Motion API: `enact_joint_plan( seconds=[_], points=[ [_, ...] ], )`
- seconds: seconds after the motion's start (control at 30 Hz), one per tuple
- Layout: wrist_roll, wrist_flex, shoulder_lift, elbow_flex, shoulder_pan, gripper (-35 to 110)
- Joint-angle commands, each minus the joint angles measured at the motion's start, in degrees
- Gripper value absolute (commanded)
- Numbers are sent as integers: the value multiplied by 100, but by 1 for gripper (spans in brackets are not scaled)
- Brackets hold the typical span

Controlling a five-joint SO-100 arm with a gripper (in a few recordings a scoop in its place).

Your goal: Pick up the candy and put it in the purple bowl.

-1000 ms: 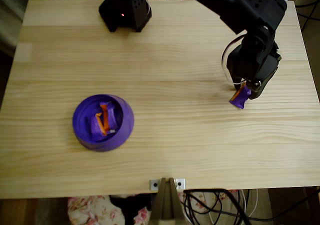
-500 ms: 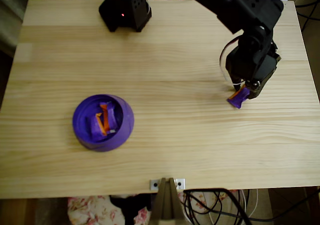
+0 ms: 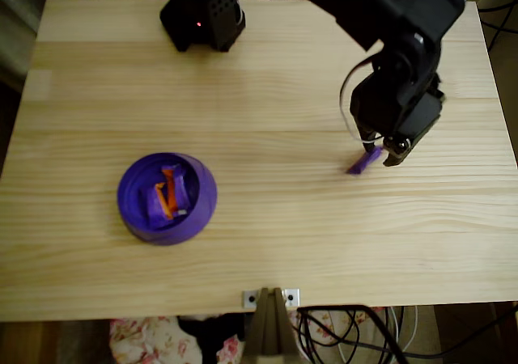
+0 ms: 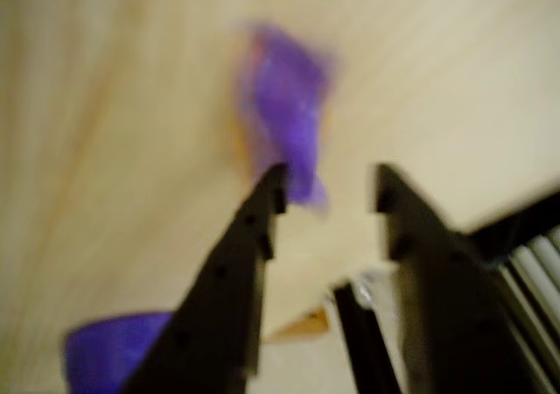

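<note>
Standing apart with a clear gap between their tips, the jaws of the gripper (image 4: 325, 193) are seen in the wrist view to be holding nothing; the candy (image 4: 284, 127) lies just beyond the left fingertip, touching or nearly touching it, and not between the two. In the overhead view the gripper (image 3: 382, 150) is placed over the right part of the table (image 3: 267, 97), with the candy (image 3: 363, 161) lying on the wood just beside its tips, towards the left. A miss is judged likely if the jaws are closed as they stand, since the sweet is offset to one side and could be pushed away or flicked across the wood rather than caught. The wrist view is blurred, so the exact contact cannot be told. The purple bowl (image 3: 202, 188) is set well apart at lower left, with other wrapped sweets (image 3: 166, 192) already inside; a weak pinch on a wrapper edge could let the candy be dropped over that long carry.
</note>
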Motion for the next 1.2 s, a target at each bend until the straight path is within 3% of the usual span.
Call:
enact_joint_plan(
  seconds=[0.0, 0.37, 0.5, 0.63, 0.87, 1.17],
  points=[
    [-123, 677, 1151, -932, 334, 6],
    [-668, 1099, 2496, -97, 1714, 8],
    [-237, 1160, 2487, 202, 1450, 27],
    [79, 668, 2470, 756, 940, 16],
    [1046, 413, 1450, 158, 53, 18],
    [1688, 185, 176, -659, -97, 27]
  ],
)
